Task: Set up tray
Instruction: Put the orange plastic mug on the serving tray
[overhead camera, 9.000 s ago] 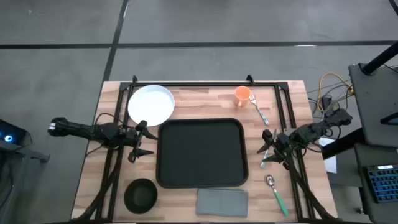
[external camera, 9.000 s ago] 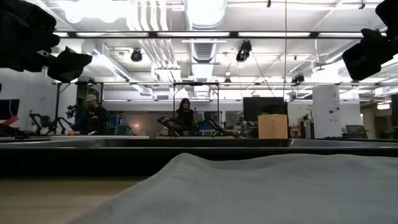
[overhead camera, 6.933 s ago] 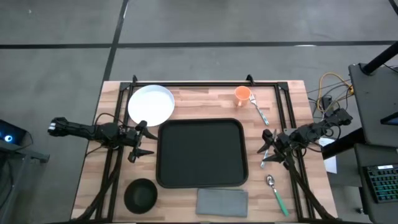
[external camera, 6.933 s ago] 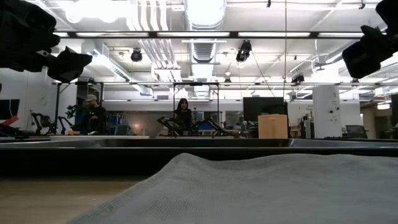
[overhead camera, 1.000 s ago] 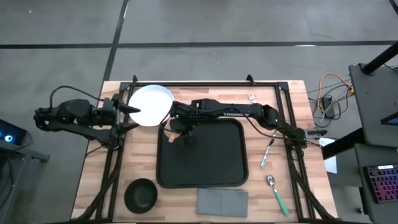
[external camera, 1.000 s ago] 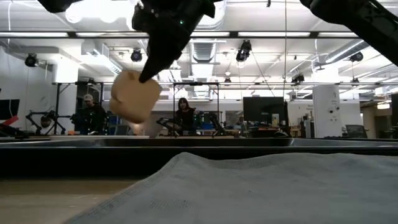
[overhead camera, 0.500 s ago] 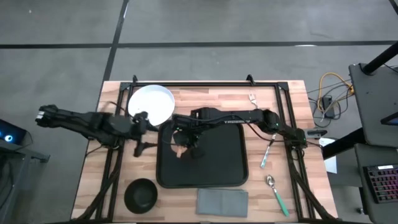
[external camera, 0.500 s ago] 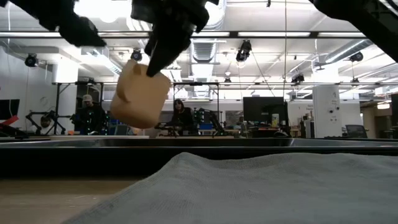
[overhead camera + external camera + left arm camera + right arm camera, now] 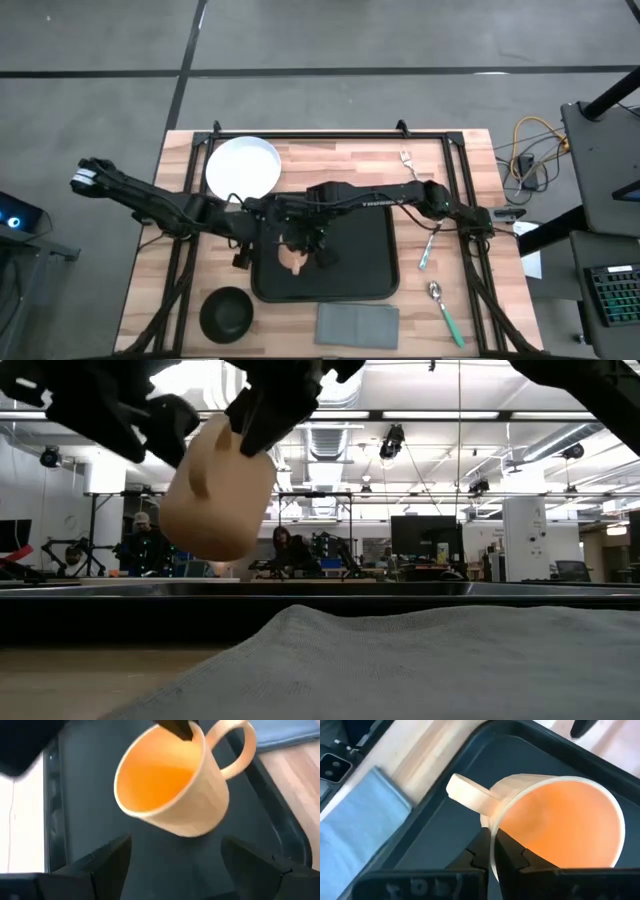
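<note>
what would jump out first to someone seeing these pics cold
The orange mug, pinched by its rim in the right tool and hanging tilted above the left part of the black tray. Next, the left tool, open, reaching in at the tray's left edge close to the mug. The white plate sits off the tray, at its far left corner.

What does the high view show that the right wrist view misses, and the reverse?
Only the high view shows the white plate, black bowl, fork and spoon. Only the right wrist view shows the right gripper pinching the orange mug's rim beside its handle, and that the mug is empty. Both show the mug, the black tray beneath it and the grey napkin.
</note>
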Action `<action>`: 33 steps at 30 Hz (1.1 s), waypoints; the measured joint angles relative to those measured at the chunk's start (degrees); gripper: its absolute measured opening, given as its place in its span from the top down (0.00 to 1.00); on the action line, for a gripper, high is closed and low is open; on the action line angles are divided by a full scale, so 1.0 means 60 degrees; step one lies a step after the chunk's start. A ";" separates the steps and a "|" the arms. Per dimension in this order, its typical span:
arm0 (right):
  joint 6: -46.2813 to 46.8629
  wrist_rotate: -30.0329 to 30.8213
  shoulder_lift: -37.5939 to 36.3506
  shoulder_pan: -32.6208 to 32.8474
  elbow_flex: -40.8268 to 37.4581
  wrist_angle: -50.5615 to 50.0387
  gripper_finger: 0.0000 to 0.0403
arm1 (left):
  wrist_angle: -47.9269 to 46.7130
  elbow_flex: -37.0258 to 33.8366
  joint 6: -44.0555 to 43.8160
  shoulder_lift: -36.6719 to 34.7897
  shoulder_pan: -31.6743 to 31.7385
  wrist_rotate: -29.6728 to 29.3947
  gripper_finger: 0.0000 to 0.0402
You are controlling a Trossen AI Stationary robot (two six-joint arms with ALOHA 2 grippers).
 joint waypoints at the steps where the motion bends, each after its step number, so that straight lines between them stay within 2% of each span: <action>1: 0.0004 0.0011 0.0000 0.0043 0.0000 0.0002 0.98 | -0.0013 0.0102 0.0023 0.0098 -0.0052 0.0000 0.29; 4: 0.0377 0.0822 0.0000 0.0081 0.0000 0.0023 0.98 | -0.0014 0.0373 -0.0104 0.0172 -0.0118 0.0000 0.29; 6: 0.0988 0.2125 0.0000 0.0075 -0.0004 0.0118 0.98 | 0.0015 0.0470 -0.0706 0.0143 -0.0116 -0.0176 0.29; 9: 0.1906 0.3810 0.0000 -0.0037 -0.0004 0.0193 0.98 | -0.0072 0.0425 -0.1643 -0.0047 -0.0114 -0.1107 0.29; 14: 0.2911 0.4061 0.0000 -0.0365 -0.0007 0.0458 0.98 | -0.0396 0.0226 -0.2879 -0.0341 -0.0174 -0.3571 0.29; 18: 0.3401 0.4076 0.0000 -0.0598 -0.0007 0.1471 0.98 | -0.0379 0.0090 -0.2979 -0.0362 -0.0289 -0.5038 0.29; 30: 0.3402 0.4079 -0.0433 -0.1290 -0.0015 0.2041 0.98 | -0.0243 -0.0231 -0.3018 -0.0340 -0.0362 -0.7915 0.30; 33: 0.3399 0.4076 -0.0430 -0.1452 -0.0025 0.2233 0.98 | -0.0116 -0.0369 -0.3011 -0.0340 -0.0362 -0.8279 0.30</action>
